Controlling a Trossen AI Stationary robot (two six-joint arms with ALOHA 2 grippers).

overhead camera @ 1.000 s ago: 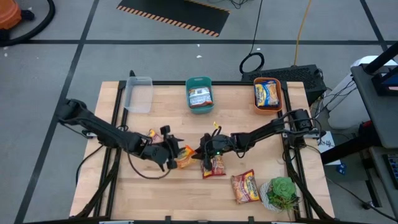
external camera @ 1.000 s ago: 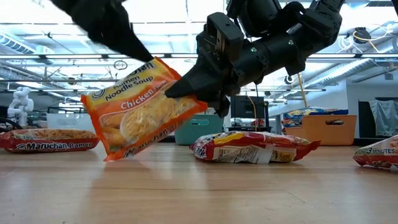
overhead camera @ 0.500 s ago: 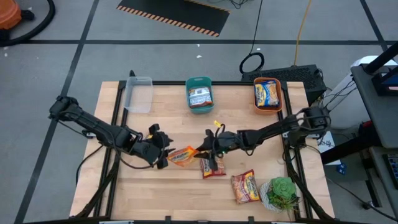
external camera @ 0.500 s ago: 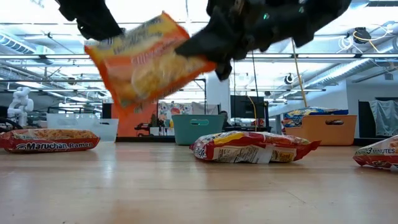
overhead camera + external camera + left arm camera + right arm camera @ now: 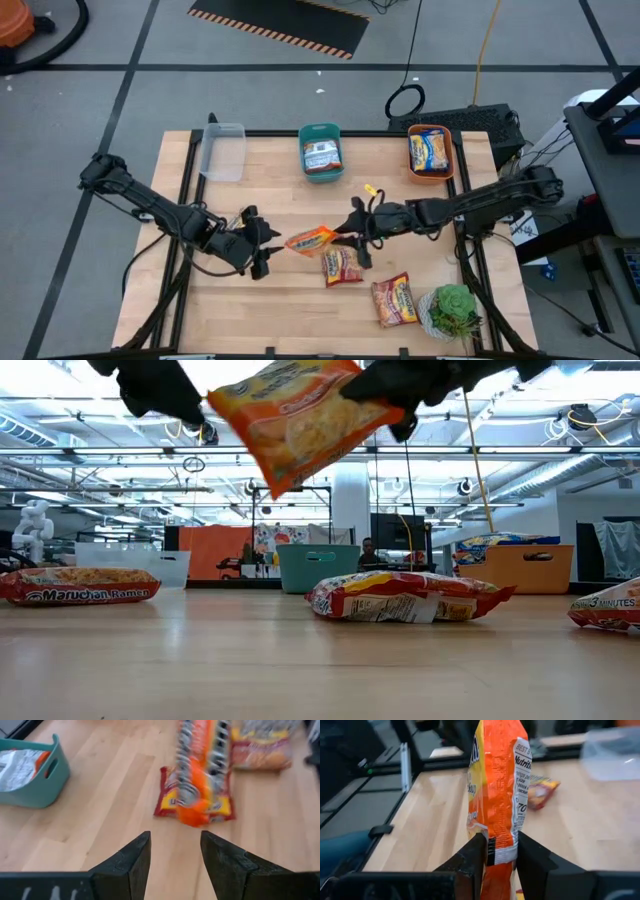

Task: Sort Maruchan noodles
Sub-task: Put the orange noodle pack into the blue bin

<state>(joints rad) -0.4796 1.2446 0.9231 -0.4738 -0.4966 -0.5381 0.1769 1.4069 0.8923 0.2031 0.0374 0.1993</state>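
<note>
Orange chicken-flavour Maruchan packet (image 5: 290,415), tilted, airborne.

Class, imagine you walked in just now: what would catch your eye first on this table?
First, the orange plastic chicken ramen packet hanging in the air over the middle of the wooden table, pinched in the right tool. The left tool sits open beside it, empty. Behind, a teal plastic bin and an orange bin each hold a packet.

The wooden table (image 5: 280,315) carries 3 bins, 3 loose noodle packets and a potted plant (image 5: 455,308).
</note>
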